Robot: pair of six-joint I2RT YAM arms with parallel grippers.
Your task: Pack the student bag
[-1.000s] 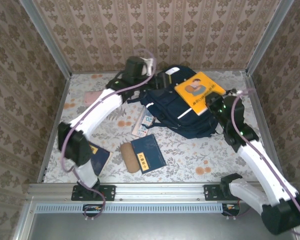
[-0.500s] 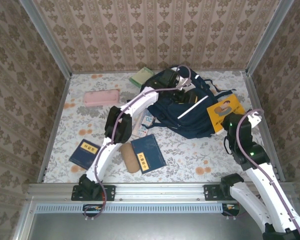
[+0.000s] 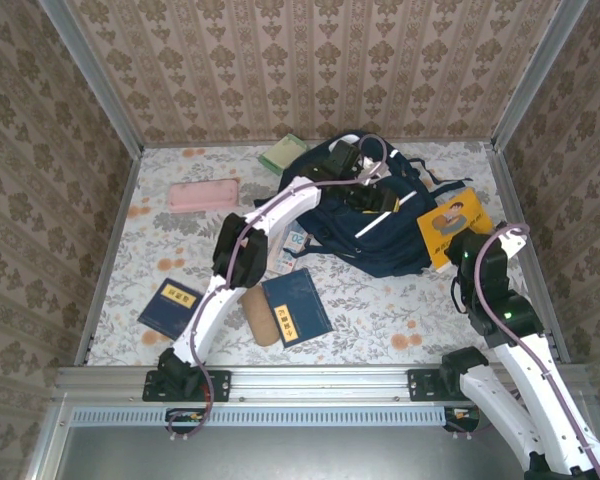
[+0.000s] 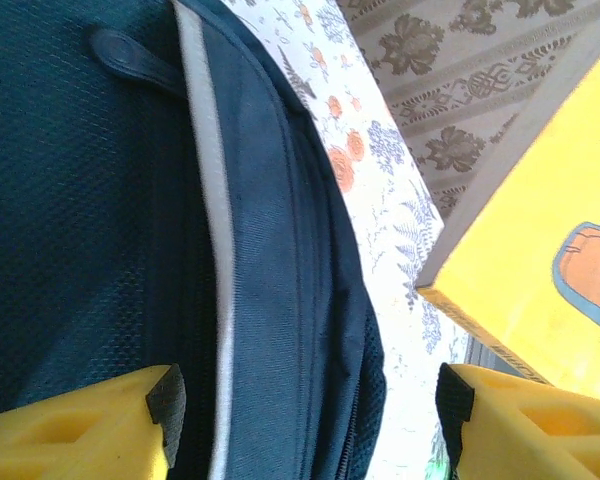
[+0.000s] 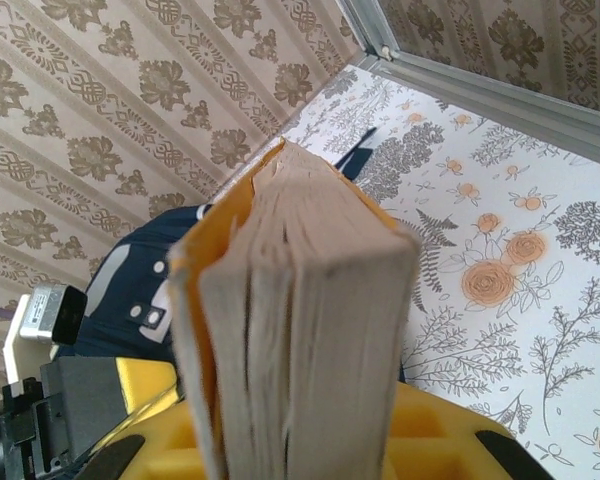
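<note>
Your left gripper (image 4: 307,410) has its yellow fingers (image 4: 70,435) spread wide with nothing clamped. The navy side of the backpack (image 3: 375,245) and its white stripe lie between them. Your right gripper (image 5: 300,445) is closed tight on the yellow book (image 3: 453,222), whose page edges face the wrist camera.

A second ago the left arm was at the upper left corner of the backpack. It has since swung across to the top middle, and it was nearly there half a second ago. The yellow book was over the backpack's upper right part then. Now it is off the right edge, tilted, at the right of the overhead frame. The backpack stays at the upper centre of the table (image 3: 400,320).

With the arm moved, the pink case (image 3: 203,195), the green book (image 3: 283,155) and the small blue book (image 3: 170,307) at lower left show fully. The bigger blue book (image 3: 296,308) and the tan case (image 3: 260,318) just beside it have not moved.

From overhead you cannot tell whether the left fingers touch the fabric, and the arm covers part of the backpack's top. The left wrist view cuts the yellow book off at the right edge. In the right wrist view the book hides its own cover and much of the backpack.
</note>
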